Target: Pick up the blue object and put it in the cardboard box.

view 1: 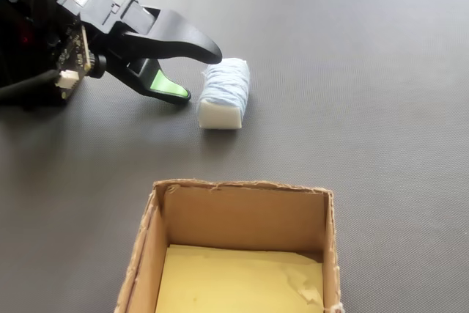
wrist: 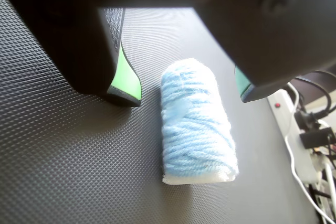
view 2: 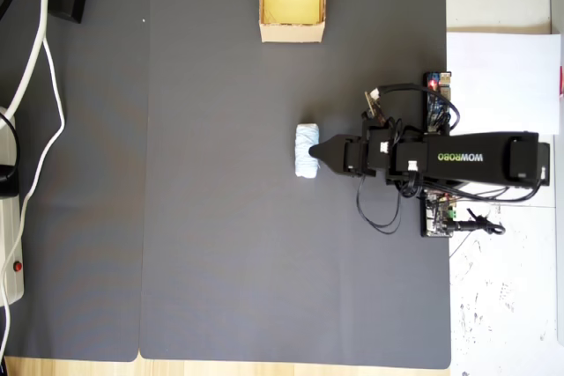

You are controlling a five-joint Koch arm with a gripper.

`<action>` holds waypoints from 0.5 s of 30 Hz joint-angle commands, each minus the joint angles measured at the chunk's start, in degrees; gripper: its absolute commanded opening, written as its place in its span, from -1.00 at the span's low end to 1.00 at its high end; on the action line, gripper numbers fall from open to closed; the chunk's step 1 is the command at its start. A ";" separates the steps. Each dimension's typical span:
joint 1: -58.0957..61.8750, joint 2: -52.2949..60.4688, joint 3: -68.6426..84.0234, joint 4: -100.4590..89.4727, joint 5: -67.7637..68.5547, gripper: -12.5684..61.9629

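The blue object (wrist: pixel 197 124) is a pale blue wound roll lying on the dark mat, also visible in the fixed view (view 1: pixel 226 87) and the overhead view (view 2: pixel 306 151). My gripper (wrist: pixel 186 92) is open, its green-lined fingertips on either side of the roll's near end without touching it. In the fixed view the gripper (view 1: pixel 199 76) reaches in from the left, with its tips just at the roll. The cardboard box (view 1: pixel 242 194) stands open-topped with a yellowish floor; in the overhead view the box (view 2: pixel 292 33) sits at the mat's top edge, well away from the roll.
A grey textured mat (view 2: pixel 220 217) covers the table. A white power strip with cables (view 2: pixel 11 244) lies along the overhead view's left edge, also at the wrist view's right (wrist: pixel 294 129). The arm's base and boards (view 2: pixel 436 209) sit at the mat's right edge.
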 commanded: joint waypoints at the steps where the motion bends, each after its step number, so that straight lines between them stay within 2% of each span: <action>1: -0.53 5.10 1.76 -4.13 2.46 0.26; 10: -0.35 5.10 -1.93 -6.86 2.99 0.25; 15: -0.26 5.10 -6.24 3.34 5.98 0.25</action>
